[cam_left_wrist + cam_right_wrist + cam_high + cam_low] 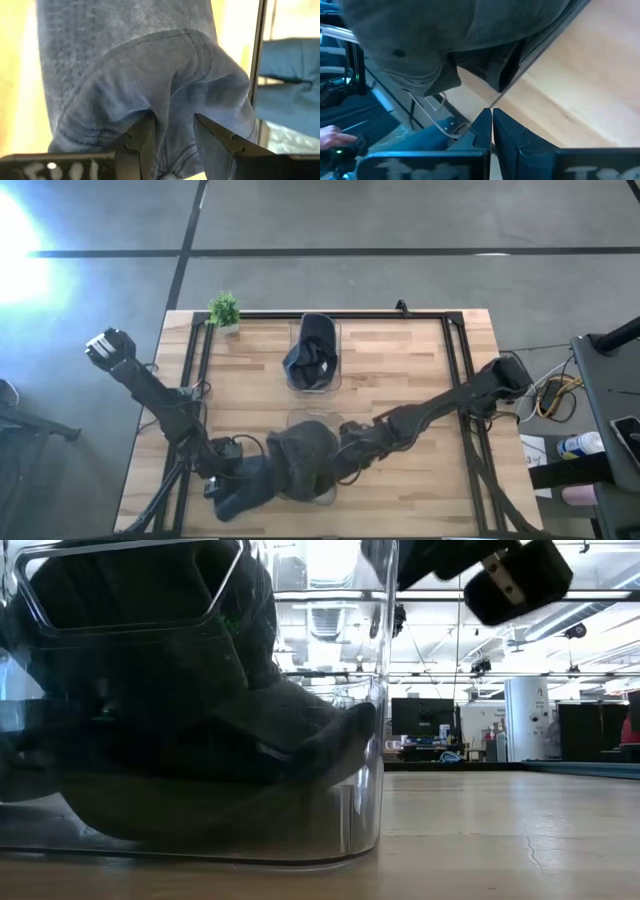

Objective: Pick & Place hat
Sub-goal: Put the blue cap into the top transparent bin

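Observation:
A grey hat [303, 455] lies in a clear bin [322, 496] at the table's near middle. In the low view the hat [190, 730] shows as a dark mass behind the bin's wall [372, 820]. My left gripper [238, 488] is part open at a separate blue hat, left of the bin. My right gripper [347, 457] stands at the bin's right side with its fingers shut [491, 125], well above the table. My left gripper holds its two fingers part open over the blue hat's cloth [175, 120], beside a stitched seam. It comes in low from the table's near-left side. The grey hat rests in the bin. My right gripper holds nothing.
A second clear bin [335, 380] at the far middle holds a dark hat [312, 352]. A small potted plant [225, 311] stands at the far-left corner. Black frame rails [458, 370] run along the table's left, right and far sides. Bare wood lies to the right [520, 830].

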Controlling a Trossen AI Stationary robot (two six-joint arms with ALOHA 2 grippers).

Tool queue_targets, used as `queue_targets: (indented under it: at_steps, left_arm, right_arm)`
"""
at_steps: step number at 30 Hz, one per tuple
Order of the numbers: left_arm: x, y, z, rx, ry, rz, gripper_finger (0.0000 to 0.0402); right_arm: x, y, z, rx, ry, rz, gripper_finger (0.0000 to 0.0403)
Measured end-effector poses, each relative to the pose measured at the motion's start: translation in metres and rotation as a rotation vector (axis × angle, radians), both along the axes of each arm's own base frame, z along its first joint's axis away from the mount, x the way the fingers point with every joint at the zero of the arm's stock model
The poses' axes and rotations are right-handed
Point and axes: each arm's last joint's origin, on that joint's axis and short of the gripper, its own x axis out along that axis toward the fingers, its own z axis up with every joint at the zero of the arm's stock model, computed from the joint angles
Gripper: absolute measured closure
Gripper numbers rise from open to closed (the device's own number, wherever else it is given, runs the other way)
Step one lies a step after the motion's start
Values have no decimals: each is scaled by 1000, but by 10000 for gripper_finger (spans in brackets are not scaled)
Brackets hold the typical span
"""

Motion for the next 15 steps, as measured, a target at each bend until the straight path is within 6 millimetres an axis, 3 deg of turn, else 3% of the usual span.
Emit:
queue_targets:
  at_steps: [4,12,15]
  left_arm:
    - [-1,-2,-7,-6,35,-34,273]
    - [4,-12,-18,-56,78,-125,274]
    - [8,-18,-20,-108,73,-143,274]
  right_arm:
    - [7,15,-13,46,34,-7,390]
    - [-7,59,12,165,14,91,390]
    - [-5,76,-1,203,16,98,390]
